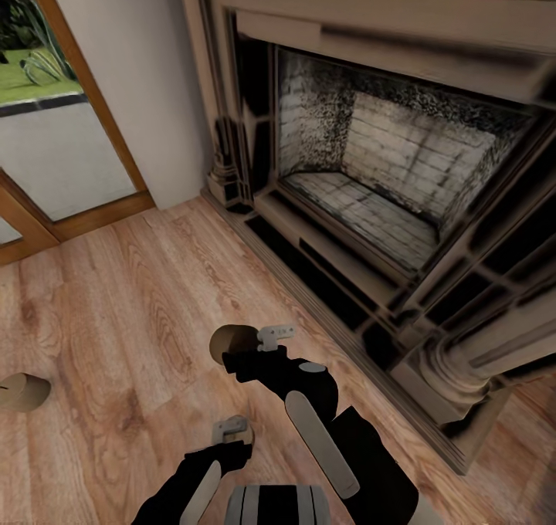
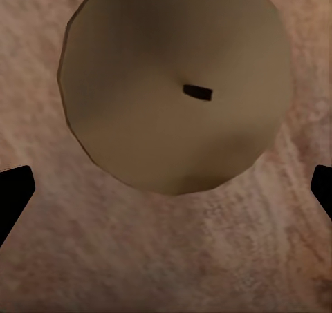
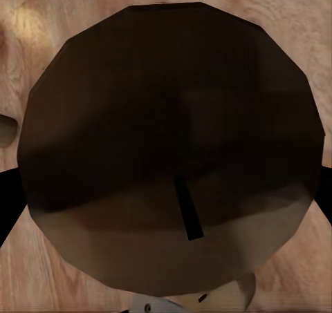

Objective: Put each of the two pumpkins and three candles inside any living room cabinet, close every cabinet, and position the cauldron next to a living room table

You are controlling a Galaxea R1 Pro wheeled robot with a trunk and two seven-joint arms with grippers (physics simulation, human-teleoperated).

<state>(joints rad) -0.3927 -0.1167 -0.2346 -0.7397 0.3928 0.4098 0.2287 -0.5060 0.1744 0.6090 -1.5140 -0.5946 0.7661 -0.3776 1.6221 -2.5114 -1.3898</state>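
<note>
Three candles are in view, two of them on the light wood floor in front of the fireplace. One olive candle [image 2: 173, 85] with a short dark wick lies below my left gripper [image 2: 166, 188], whose dark fingertips [image 2: 14, 195] are spread wide at the picture's edges. A second candle [image 3: 173, 140], in shadow, is held up in my right gripper [image 3: 166, 202], between its fingertips [image 3: 7, 202]. In the head view the right gripper [image 1: 266, 338] holds that candle [image 1: 230, 342], and the left gripper [image 1: 232, 431] is nearer my trunk. A third candle [image 1: 19, 392] rests at the far left.
The brick fireplace [image 1: 371, 177] with its dark stepped surround and raised hearth runs along the right. A glass door with a wooden frame [image 1: 93, 116] stands at the back left. Bare plank floor [image 1: 116, 301] lies between them.
</note>
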